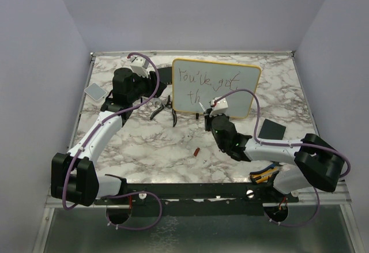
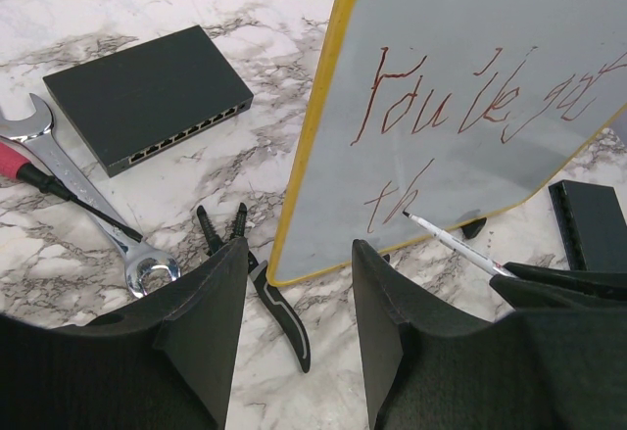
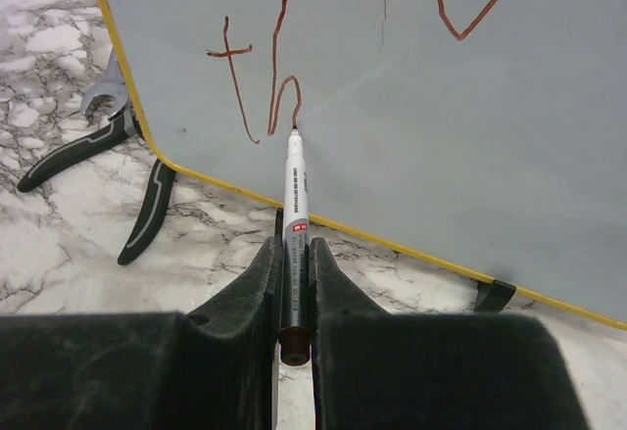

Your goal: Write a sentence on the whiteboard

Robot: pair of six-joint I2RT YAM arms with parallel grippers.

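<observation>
The whiteboard (image 1: 248,74) stood upright near the far edge of the tabletop (image 1: 144,143), about at its middle. The sentence (image 2: 470,107) on it read "You've got" in the upper line and "th" in the lower one. The right gripper (image 3: 294,246) was closed on a marker (image 3: 295,190), whose tip touched the board at the end of the "h". The left gripper (image 2: 299,246) had its jaws partly apart and gripped nothing. It was near the board's lower left corner, where pliers (image 2: 274,298) lay on the tabletop.
</observation>
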